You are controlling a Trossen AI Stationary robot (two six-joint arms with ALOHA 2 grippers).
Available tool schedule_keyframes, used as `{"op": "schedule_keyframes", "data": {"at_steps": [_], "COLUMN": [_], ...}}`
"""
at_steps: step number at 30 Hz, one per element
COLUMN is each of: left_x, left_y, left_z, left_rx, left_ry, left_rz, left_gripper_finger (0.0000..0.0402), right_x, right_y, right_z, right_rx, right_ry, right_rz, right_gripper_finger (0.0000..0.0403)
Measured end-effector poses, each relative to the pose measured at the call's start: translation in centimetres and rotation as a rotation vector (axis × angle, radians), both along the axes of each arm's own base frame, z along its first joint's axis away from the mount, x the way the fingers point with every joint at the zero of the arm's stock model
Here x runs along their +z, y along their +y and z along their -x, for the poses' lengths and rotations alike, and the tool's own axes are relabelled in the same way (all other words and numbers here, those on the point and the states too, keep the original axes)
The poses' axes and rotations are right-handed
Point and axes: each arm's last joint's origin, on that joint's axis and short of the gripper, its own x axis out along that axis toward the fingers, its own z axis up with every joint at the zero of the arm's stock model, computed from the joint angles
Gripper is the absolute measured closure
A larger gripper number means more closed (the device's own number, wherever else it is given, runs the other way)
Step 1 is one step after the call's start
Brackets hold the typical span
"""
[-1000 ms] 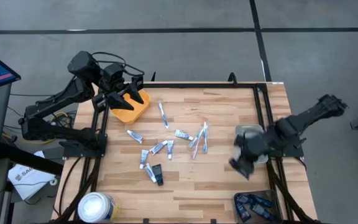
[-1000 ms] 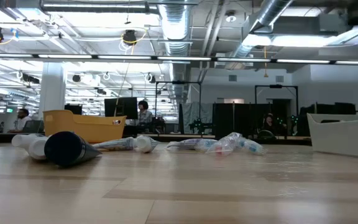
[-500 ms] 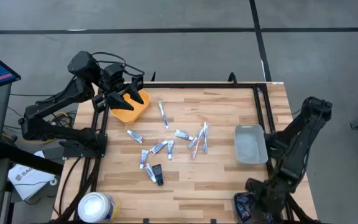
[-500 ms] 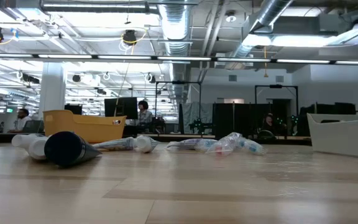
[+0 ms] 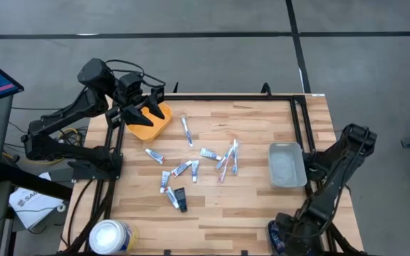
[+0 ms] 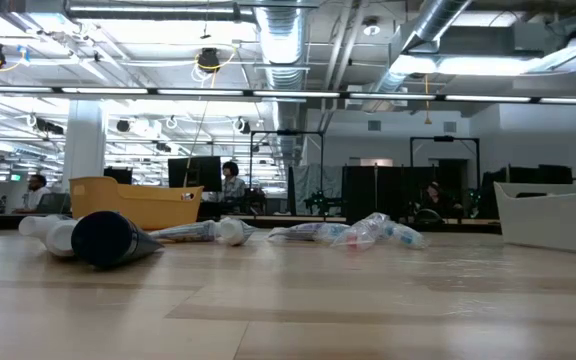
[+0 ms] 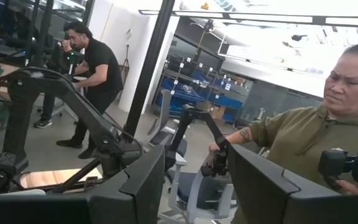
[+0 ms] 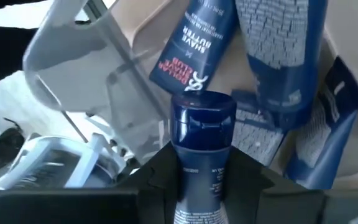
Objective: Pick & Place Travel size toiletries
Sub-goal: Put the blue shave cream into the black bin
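Observation:
The travel size toiletries (image 5: 191,167) lie scattered on the wooden table's middle: small white tubes, a black one, thin sticks. They also show in the low view (image 6: 108,238). My left gripper (image 5: 148,110) hangs open above the yellow bin (image 5: 150,126) at the far left, nothing between its fingers (image 7: 148,180). My right gripper (image 5: 285,229) is at the near right corner, pointing steeply down over a clear bin (image 5: 294,238) of dark blue tubes. It is shut on a dark blue tube (image 8: 201,134). My right gripper pinches the dark blue tube by its body just behind the cap (image 8: 199,171), one finger on each side. The fingers slant down from above and lie along the tube. Its cap end (image 8: 202,118) points away from the gripper, over the blue tubes in the clear bin.
A grey tray (image 5: 287,165) sits at the table's right edge. A big white round tub (image 5: 111,236) stands at the near left corner. The clear bin holds several blue tubes (image 8: 278,56). People stand in the room beyond the table.
My right gripper has swung from beside the grey tray toward the table's near edge, sunk and tipped further downward. It now hangs over the clear bin at the near right corner. The toiletries on the table have not moved.

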Motion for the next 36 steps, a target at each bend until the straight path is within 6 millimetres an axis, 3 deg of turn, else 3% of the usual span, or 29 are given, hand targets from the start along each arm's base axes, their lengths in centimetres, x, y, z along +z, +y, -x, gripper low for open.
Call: {"op": "schedule_keyframes", "data": {"at_steps": [10, 16, 21, 29, 36], "left_x": [-0.8, -4.9, -10.0, -16.5, -20.7], "left_y": [0.0, -0.4, -3.7, -11.6, -15.0], "left_z": [-0.2, -1.3, -2.7, -3.3, -3.1], "left_rx": [-0.026, -0.047, -0.118, -0.09, -0.081], "left_ry": [0.082, 0.221, 0.316, 0.305, 0.327], "left_rz": [0.03, 0.078, 0.013, -0.395, -0.651], "left_gripper_finger": [0.0229, 0.0229, 0.0229, 0.0229, 0.0201], "right_x": [0.0, 1.2, 1.9, 2.0, 2.0], "right_y": [-0.3, -0.9, -1.4, -1.4, -1.4], "right_z": [-0.5, -0.7, -0.8, -0.9, -0.9], "right_rx": [0.004, -0.041, -0.057, -0.05, -0.037], "right_ry": [-0.009, -0.018, -0.032, -0.04, -0.051], "right_rz": [0.002, -0.034, -0.055, -0.055, -0.053], "right_gripper_finger": [0.0228, 0.0182, 0.0181, 0.02, 0.0193]}}
